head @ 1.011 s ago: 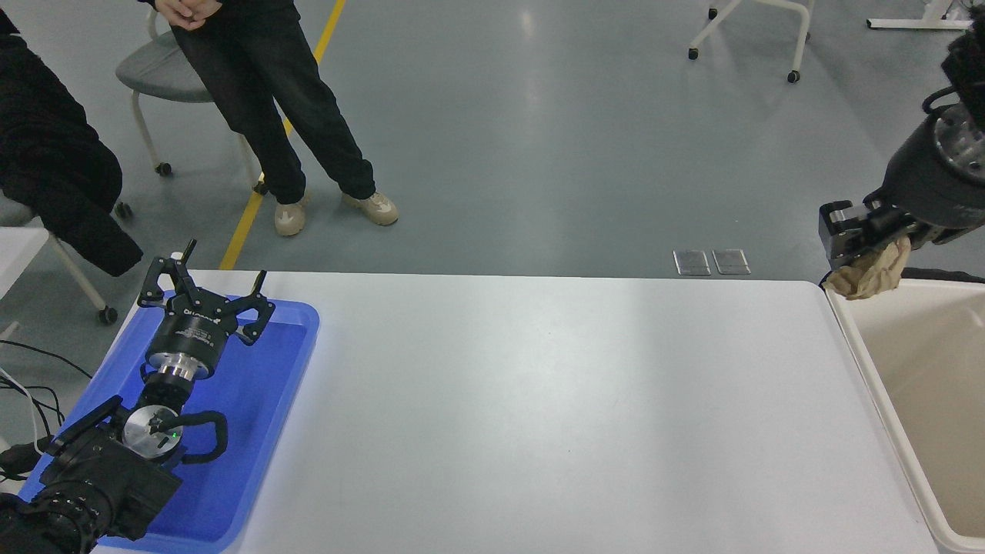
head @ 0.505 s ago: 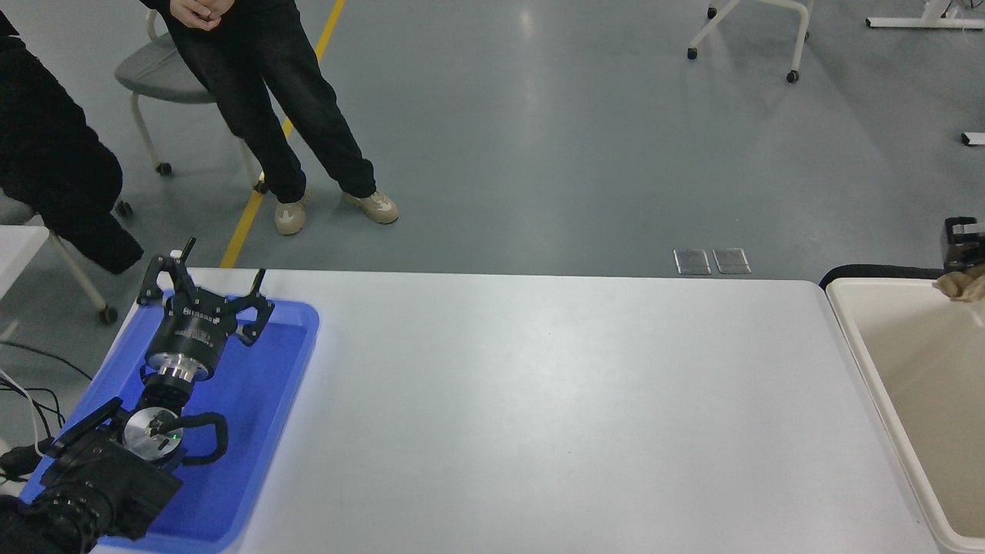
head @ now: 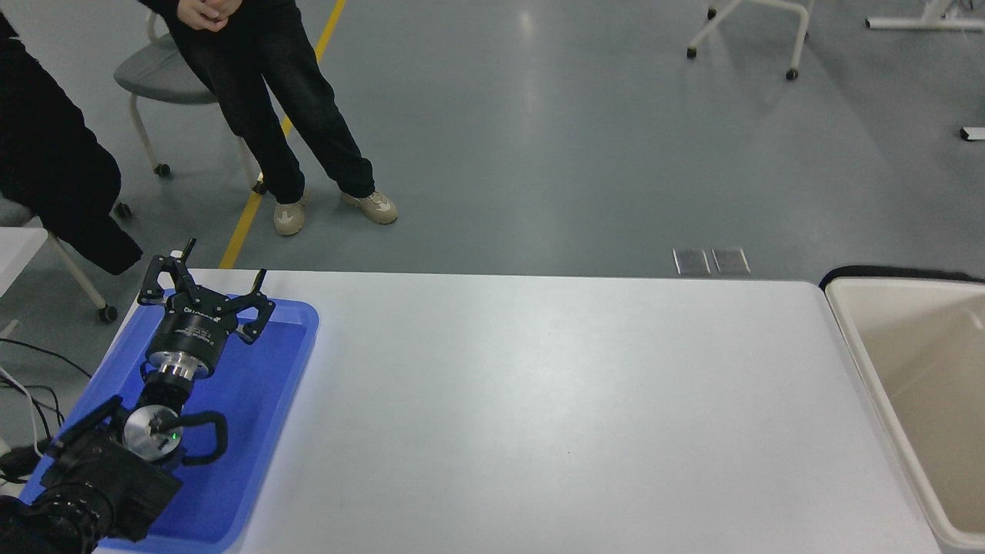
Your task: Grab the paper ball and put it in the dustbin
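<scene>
At the lower left, the left gripper [head: 206,281] is parked over the blue tray [head: 262,385]; its fingers [head: 259,282] are spread wide with nothing between them; the arm behind it runs off the bottom left corner, so its lower part is cut off; the tray's near left corner is hidden under the arm.

The white surface [head: 539,400] fills the middle of the view; its near edge is cut by the bottom of the frame.

At the right edge, the dustbin [head: 850,323] sits just beside the surface's right end; only its left rim, far rim and part of the beige inner wall show; the rest runs out of frame to the right and bottom; its floor cannot be seen. A dark strip lies along the far rim; hard to tell what it is.

The paper ball is not visible anywhere; whether it lies in the dustbin's unseen part cannot be told. The right arm and its gripper are out of view, so its fingers cannot be judged.

At the top left, a person [head: 292,115] in dark trousers and light shoes stands on the grey floor beyond the surface, clasped hands [head: 202,11] at the top edge, upper body cut off; a second dark-clad figure [head: 54,169] is cropped by the left edge; a grey chair [head: 150,77] stands behind them; white chair legs [head: 758,35] show at the top right; two floor plates [head: 709,261] lie just past the far edge.
</scene>
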